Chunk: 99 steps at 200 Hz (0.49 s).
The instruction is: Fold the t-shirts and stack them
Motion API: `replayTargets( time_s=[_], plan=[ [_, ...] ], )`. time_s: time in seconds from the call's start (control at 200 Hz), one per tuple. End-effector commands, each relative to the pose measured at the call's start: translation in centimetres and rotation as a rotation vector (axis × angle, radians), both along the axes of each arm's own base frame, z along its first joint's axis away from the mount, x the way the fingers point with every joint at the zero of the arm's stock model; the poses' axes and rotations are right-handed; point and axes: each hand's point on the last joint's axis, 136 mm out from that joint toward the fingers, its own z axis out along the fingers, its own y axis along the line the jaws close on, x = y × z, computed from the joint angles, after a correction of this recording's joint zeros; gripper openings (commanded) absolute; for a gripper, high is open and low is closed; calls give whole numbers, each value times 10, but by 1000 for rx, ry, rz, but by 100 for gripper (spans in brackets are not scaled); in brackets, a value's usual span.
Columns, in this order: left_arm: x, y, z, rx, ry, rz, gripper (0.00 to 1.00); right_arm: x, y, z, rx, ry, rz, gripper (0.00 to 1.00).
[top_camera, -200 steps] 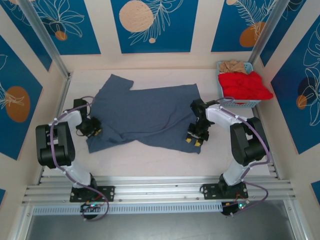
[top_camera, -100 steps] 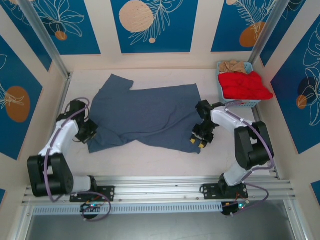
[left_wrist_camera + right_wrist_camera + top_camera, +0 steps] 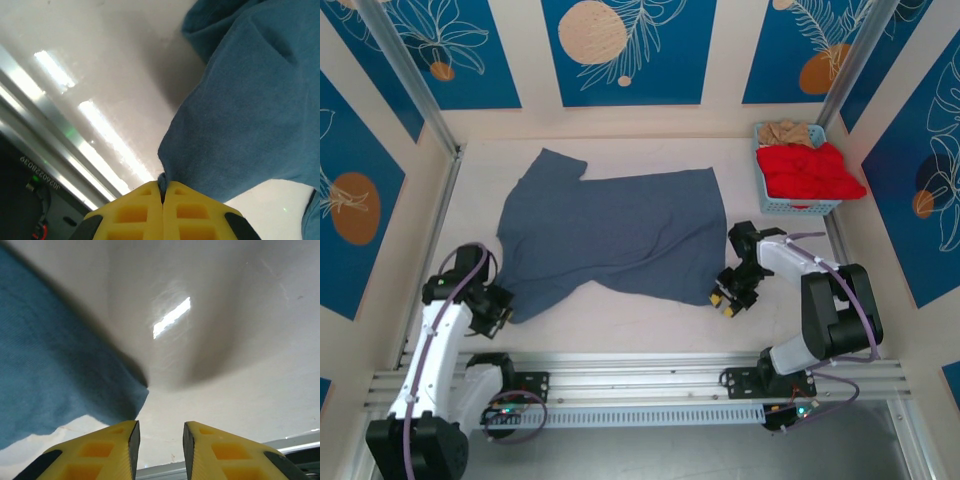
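T-shirt (image 3: 250, 100) edge hidden between left jaws

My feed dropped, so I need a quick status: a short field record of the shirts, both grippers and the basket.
blue t-shirt: spread out on the table, unfolded
left gripper: shut on the shirt's near left corner
right gripper: open, empty, beside the near right corner
basket: far right, holds red t-shirt and beige t-shirt
stack: not started

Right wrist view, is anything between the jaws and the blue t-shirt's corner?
Nothing visible does. The right gripper has its jaws open just short of the slate-blue t-shirt corner, with bare table in the gap.
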Motion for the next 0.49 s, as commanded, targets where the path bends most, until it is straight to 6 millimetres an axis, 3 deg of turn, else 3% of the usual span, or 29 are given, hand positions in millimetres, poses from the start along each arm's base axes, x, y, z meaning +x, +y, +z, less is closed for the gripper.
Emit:
replayTargets(
  time_s=[0.0,0.235,0.49],
  plan=[
    [-26,-11,-2,-64,84,31,0,4,7,-4,46,4,-69,31],
    [-43,-16,3,-87,127,12,0,16,7,-11,39,-1,-82,30],
    [-48,-20,1,-111,131,30,0,12,5,-19,12,10,-75,30]
  ],
)
